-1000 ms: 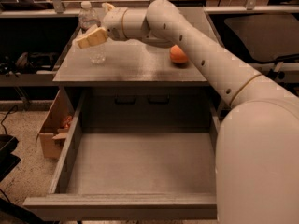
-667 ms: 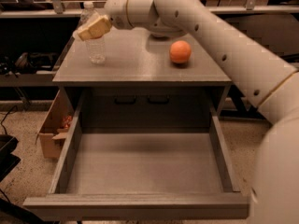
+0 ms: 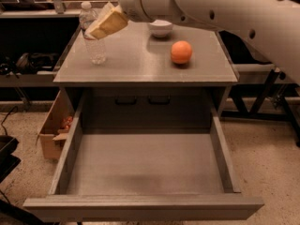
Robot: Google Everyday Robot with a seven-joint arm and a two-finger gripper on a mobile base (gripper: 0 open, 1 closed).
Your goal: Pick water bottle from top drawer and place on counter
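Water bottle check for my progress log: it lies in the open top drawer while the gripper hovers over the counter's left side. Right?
No: the camera view shows the water bottle standing upright on the counter, not in the open top drawer. The gripper does hover over the counter's left side.

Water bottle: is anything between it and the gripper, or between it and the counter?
Nothing visible. The water bottle stands upright on the counter, left front, with the gripper at its upper part. The orange and white bowl sit apart to the right.
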